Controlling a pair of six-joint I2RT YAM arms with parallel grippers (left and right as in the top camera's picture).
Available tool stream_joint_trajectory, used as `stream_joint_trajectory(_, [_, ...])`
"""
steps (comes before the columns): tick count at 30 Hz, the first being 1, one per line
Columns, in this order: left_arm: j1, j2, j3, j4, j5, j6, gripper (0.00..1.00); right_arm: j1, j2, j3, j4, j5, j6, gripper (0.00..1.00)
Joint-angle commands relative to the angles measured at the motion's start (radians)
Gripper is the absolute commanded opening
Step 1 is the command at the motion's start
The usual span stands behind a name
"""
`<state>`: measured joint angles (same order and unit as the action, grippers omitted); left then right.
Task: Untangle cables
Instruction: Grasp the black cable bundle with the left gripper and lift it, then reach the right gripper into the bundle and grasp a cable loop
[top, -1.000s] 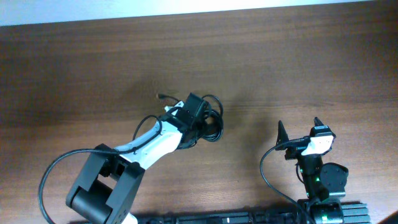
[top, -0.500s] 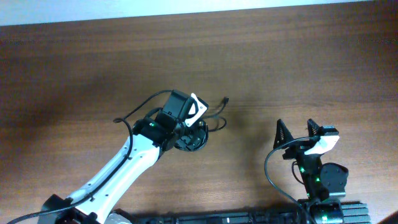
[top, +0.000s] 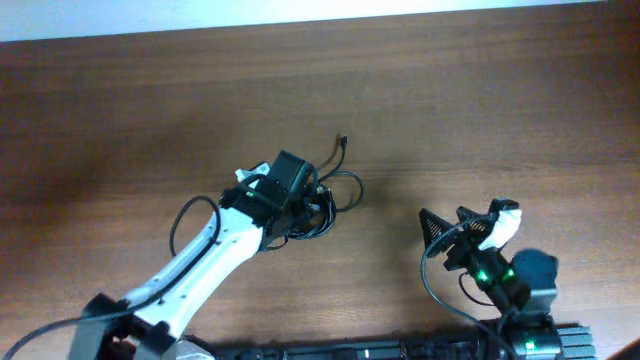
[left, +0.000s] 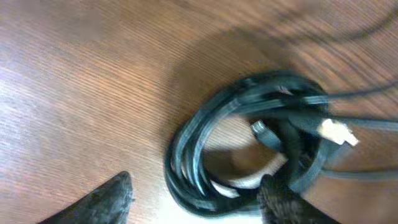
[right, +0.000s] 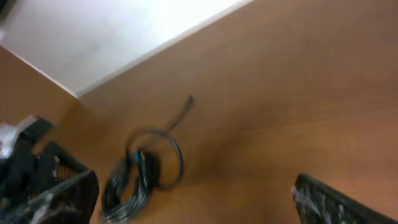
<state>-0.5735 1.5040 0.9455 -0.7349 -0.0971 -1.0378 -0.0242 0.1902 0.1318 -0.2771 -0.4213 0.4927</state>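
The cables (top: 335, 195) lie as one coiled black bundle on the wooden table, with one loose plug end (top: 343, 140) pointing away from it. My left gripper (top: 308, 205) hovers right over the coil. In the left wrist view the cables (left: 249, 143) fill the middle and a pale plug (left: 336, 130) sticks out at the right. The left gripper (left: 196, 202) is open: the coil's near edge lies between its fingers, the right one against the strands, the left one apart. My right gripper (top: 450, 220) stands open to the right, holding nothing; its wrist view shows the cables (right: 137, 180) far off.
The table's far edge meets a white surface (top: 300, 15) along the top. The left arm (top: 190, 270) slants in from the bottom left, with its own thicker black wire looping beside it. The right arm's base (top: 520, 285) sits at the bottom right.
The left gripper, shut a second ago, has opened and settled over the coil. The bundle shifted, and its loose plug end swung from the left side to the upper right. The right gripper tilted leftwards.
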Motion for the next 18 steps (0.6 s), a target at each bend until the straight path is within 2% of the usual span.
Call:
stream_joint_trajectory(1, [0.004,0.095,-0.002,0.058,-0.083,0.14,0.62,0.005,0.174,0.166,-0.072,-0.016,-0.044,0.98])
stream_joint_trajectory(3, [0.005,0.15,-0.002,0.085,-0.084,0.233,0.49,0.005,0.298,0.227,-0.133,-0.053,-0.044,0.99])
stream_joint_trajectory(4, [0.005,0.179,-0.002,0.098,-0.083,0.254,0.47,0.005,0.364,0.234,-0.132,-0.108,-0.044,0.99])
stream_joint_trajectory(7, [0.005,0.185,-0.001,0.099,-0.084,0.254,0.28,0.005,0.51,0.234,-0.135,-0.235,-0.043,0.99])
stream_joint_trajectory(8, [0.005,0.185,-0.001,0.099,-0.084,0.255,0.27,0.005,0.546,0.234,-0.133,-0.268,-0.043,0.98])
stream_joint_trajectory(10, [0.005,0.186,-0.001,0.099,-0.084,0.261,0.33,0.005,0.616,0.234,-0.127,-0.341,-0.043,0.99])
stream_joint_trajectory(14, [0.005,0.19,-0.002,0.126,-0.098,0.336,0.29,0.005,0.712,0.234,-0.127,-0.407,-0.043,0.98])
stream_joint_trajectory(16, [0.005,0.212,-0.002,0.129,-0.118,0.336,0.17,0.005,0.732,0.234,-0.127,-0.407,-0.043,0.98])
stream_joint_trajectory(17, [0.005,0.227,-0.002,0.132,-0.118,0.336,0.15,0.005,0.735,0.234,-0.127,-0.407,-0.043,0.98])
stream_joint_trajectory(18, [0.005,0.24,-0.002,0.129,-0.118,0.336,0.06,0.005,0.735,0.234,-0.127,-0.407,-0.043,0.99])
